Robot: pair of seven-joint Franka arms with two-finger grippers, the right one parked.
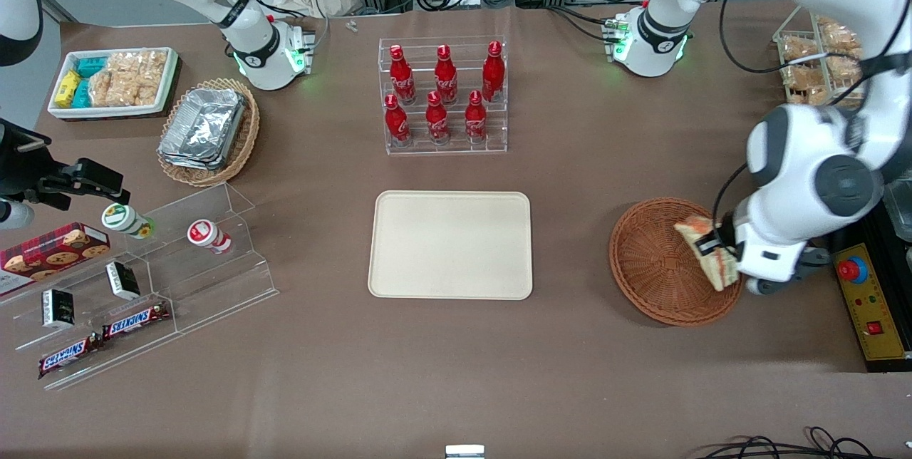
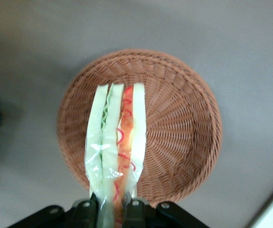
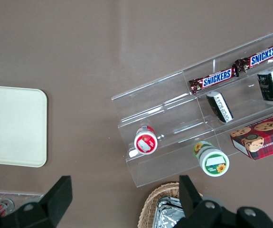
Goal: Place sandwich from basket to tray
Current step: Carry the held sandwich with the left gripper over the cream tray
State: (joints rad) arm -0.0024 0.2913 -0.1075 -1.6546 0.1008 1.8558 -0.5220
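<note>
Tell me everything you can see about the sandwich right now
The sandwich is a wedge of pale white bread slices in clear, crinkled wrap, with a green filling layer and an orange-red one showing edge-on. The gripper is shut on one end of it, holding it above the round woven basket, which looks empty beneath it. In the front view it hangs tilted over the basket's rim nearest the working arm. The tray is bare.

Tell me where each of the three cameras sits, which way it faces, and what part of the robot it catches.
Front view: high above the table edge, facing both arm bases; the claw holds the sandwich over the basket.
Left wrist view: on the working arm, looking down past its fingers at the sandwich and basket.
Right wrist view: on the parked arm, looking down at the snack shelf.
Front and right wrist views share the tray.
</note>
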